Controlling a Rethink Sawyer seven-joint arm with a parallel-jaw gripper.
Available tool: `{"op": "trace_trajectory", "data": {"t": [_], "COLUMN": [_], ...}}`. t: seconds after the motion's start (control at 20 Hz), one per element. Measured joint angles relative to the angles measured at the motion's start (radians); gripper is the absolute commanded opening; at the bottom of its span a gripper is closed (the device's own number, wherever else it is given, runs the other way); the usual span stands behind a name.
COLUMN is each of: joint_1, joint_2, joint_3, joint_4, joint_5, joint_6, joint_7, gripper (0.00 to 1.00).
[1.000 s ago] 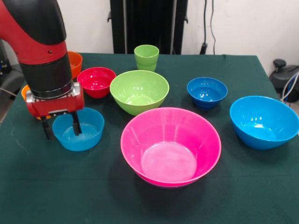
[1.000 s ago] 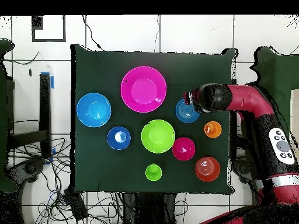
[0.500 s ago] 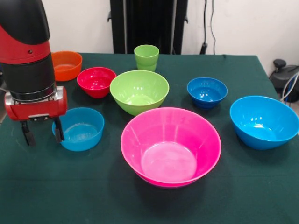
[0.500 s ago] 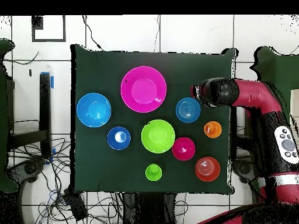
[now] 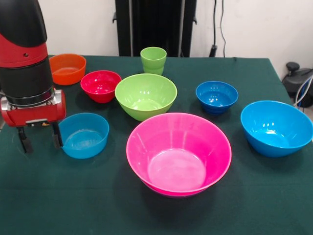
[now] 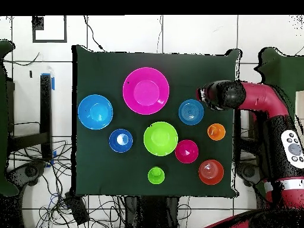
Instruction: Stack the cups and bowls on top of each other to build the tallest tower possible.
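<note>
Green cloth covers the table (image 5: 274,205), and on it every bowl and cup sits apart, nothing stacked yet, as I watch from my remote station; my gripper (image 5: 39,141) hangs with its two fingers (image 5: 56,139) spread, both outside the light-blue small bowl (image 5: 84,135), the nearer finger just beside or touching that bowl's outer wall, I cannot tell which. That bowl lies to picture-right of the gripper in the front view, so I judge a short sideways shift would set one finger inside the rim and one outside. Beyond it, the big pink bowl (image 5: 178,154) stands near the cloth's front middle, a likely base, with open cloth between the two for carrying. Farther back sit the red small bowl (image 5: 100,85), the orange bowl (image 5: 67,68), the lime green bowl (image 5: 145,95) and the light green cup (image 5: 153,59); the dark-blue small bowl (image 5: 216,96) and the sky-blue large bowl (image 5: 276,127) lie well off to the other side. Overhead, a small orange cup (image 6: 216,131) shows near the table edge by the arm, so room on that side is tight
</note>
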Motion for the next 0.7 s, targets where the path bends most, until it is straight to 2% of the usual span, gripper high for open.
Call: {"op": "trace_trajectory", "data": {"t": [0.7], "joint_1": [0.000], "joint_2": [0.023], "joint_3": [-0.019], "joint_4": [0.038], "joint_5": [-0.004], "joint_6": [0.000], "joint_7": [-0.011], "gripper": [1.00]}}
